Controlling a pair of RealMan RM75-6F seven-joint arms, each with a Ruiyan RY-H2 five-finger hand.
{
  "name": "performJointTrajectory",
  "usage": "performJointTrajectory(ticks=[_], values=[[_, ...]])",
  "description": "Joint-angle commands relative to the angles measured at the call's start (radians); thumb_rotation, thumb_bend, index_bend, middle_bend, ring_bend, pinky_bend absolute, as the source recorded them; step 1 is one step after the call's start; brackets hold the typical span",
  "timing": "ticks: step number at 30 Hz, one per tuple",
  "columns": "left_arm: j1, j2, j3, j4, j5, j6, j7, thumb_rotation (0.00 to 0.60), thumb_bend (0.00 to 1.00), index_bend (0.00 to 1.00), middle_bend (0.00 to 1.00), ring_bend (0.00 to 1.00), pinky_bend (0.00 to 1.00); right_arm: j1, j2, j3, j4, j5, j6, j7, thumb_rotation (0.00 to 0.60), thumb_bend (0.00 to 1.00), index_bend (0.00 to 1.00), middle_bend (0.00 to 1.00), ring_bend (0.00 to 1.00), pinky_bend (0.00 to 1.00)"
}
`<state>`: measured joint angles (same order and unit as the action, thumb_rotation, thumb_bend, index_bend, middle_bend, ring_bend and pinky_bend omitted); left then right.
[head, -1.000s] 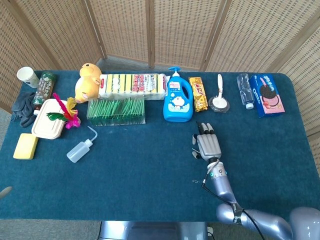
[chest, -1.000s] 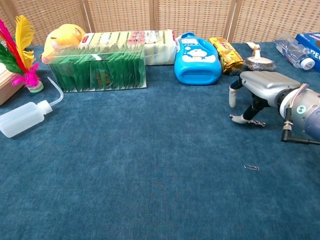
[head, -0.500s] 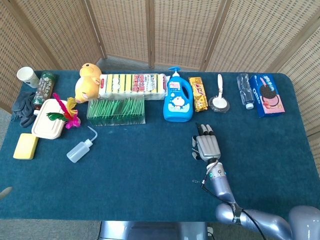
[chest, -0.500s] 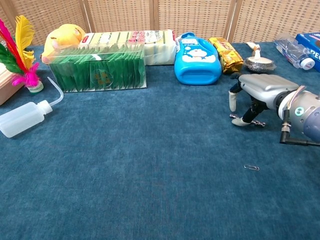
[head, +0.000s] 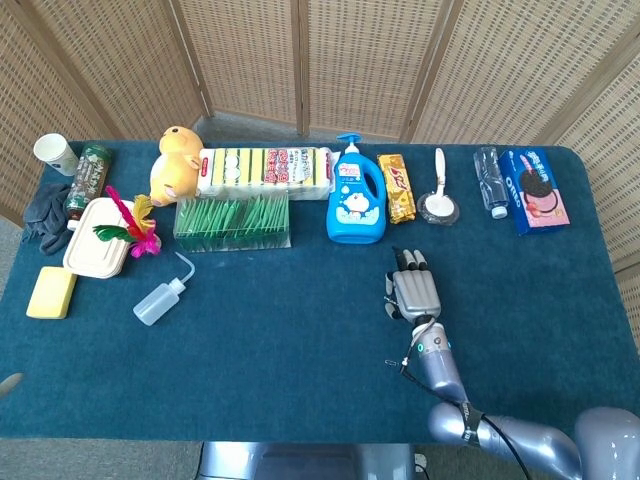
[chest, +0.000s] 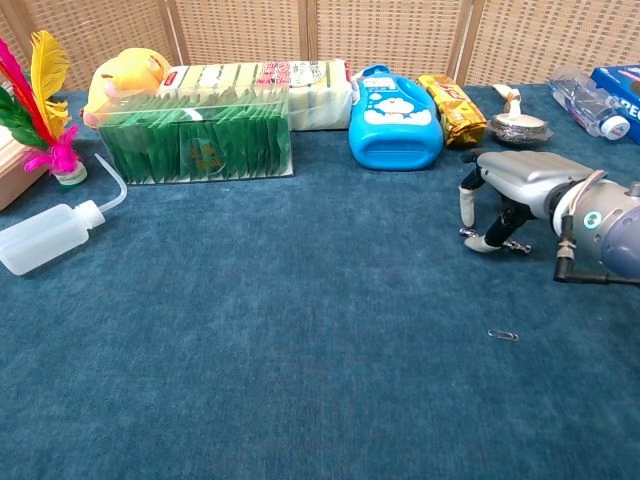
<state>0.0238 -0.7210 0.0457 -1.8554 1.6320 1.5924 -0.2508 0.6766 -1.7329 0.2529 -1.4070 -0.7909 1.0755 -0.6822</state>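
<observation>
My right hand (head: 414, 291) (chest: 508, 190) hovers palm down over the blue cloth at the right of the table's middle. Its fingers arch downward, and the fingertips (chest: 483, 243) touch the cloth. Something small and silvery lies by those fingertips; I cannot make out what it is, and nothing shows in the grip. A paper clip (chest: 503, 335) (head: 392, 362) lies on the cloth just nearer than the hand. The blue detergent bottle (head: 356, 197) (chest: 394, 119) stands beyond the hand, to its left. Only a tip of my left hand appears, at the left edge of the head view.
Along the far side lie a yellow plush toy (head: 176, 164), a sponge pack (head: 266, 168), a green packet box (head: 233, 221), a snack bar (head: 397, 187), a spoon (head: 439, 190), a water bottle (head: 490, 180) and a cookie box (head: 534, 188). A squeeze bottle (head: 160, 298) lies at the left.
The right hand has edged slightly toward me, fingertips still on the cloth. Nothing else has moved.
</observation>
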Motion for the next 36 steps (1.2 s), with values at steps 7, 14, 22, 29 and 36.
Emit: performJointTrajectory(ticks=[7, 14, 22, 29, 36], values=[[0.000, 0.001, 0.001, -0.002, 0.000, -0.001, 0.001, 0.600, 0.05, 0.00, 0.00, 0.00, 0.00, 0.015, 0.011, -0.009, -0.011, 0.043, 0.003, -0.029, 0.600, 0.34, 0.56, 0.00, 0.00, 0.00], [0.000, 0.002, 0.001, -0.002, 0.001, -0.003, 0.000, 0.600, 0.05, 0.00, 0.00, 0.00, 0.00, 0.022, 0.004, -0.019, -0.003, 0.051, 0.002, -0.027, 0.600, 0.35, 0.59, 0.00, 0.00, 0.00], [0.001, 0.003, 0.000, 0.002, 0.000, 0.000, -0.009, 0.600, 0.05, 0.00, 0.00, 0.00, 0.00, 0.023, 0.013, -0.025, -0.030, 0.040, 0.023, -0.022, 0.600, 0.38, 0.62, 0.00, 0.00, 0.00], [0.003, 0.003, 0.001, 0.005, 0.002, 0.004, -0.013, 0.600, 0.05, 0.00, 0.00, 0.00, 0.00, 0.004, 0.054, -0.036, -0.090, -0.015, 0.034, 0.036, 0.600, 0.38, 0.63, 0.00, 0.00, 0.00], [0.001, 0.002, 0.002, 0.002, 0.005, 0.000, -0.007, 0.600, 0.05, 0.00, 0.00, 0.00, 0.00, -0.028, 0.110, -0.048, -0.153, -0.100, 0.033, 0.140, 0.600, 0.39, 0.64, 0.00, 0.00, 0.00]])
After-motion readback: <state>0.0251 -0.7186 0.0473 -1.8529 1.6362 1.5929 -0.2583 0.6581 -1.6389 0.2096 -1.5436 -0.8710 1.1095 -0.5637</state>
